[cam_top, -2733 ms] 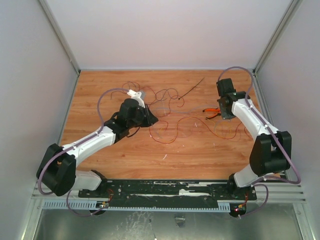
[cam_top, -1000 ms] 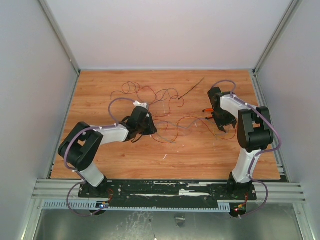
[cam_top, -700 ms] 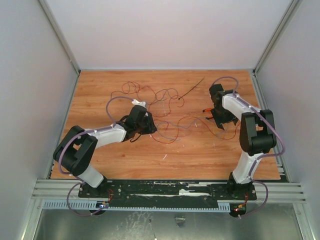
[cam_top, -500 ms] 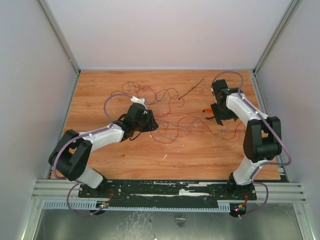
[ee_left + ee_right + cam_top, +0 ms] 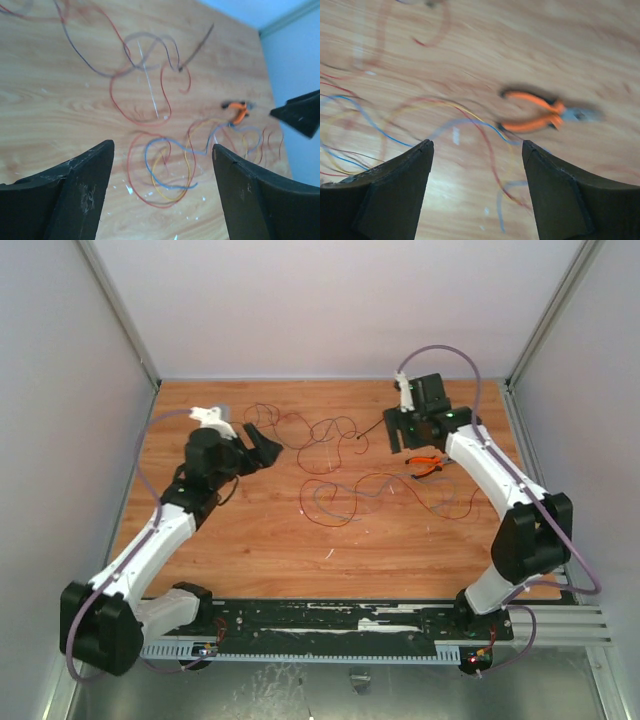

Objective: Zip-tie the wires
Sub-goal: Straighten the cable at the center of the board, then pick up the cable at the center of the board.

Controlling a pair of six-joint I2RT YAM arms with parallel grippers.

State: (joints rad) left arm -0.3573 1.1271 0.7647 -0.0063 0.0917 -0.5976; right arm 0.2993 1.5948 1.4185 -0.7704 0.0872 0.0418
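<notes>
Top external view: left pincer and right pincer gape empty. Wires sprawl across the bench, with the zip tie just beyond. Advisable: gather strands into one bundle before threading.

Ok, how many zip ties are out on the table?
1. The zip tie lies at the far side of the table, just beyond the wires; the right gripper covers part of it in the top view. Another could be hidden under an arm.

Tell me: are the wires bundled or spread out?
Spread out. The wires lie in separate loose loops across the wooden table; nothing binds them.
</notes>
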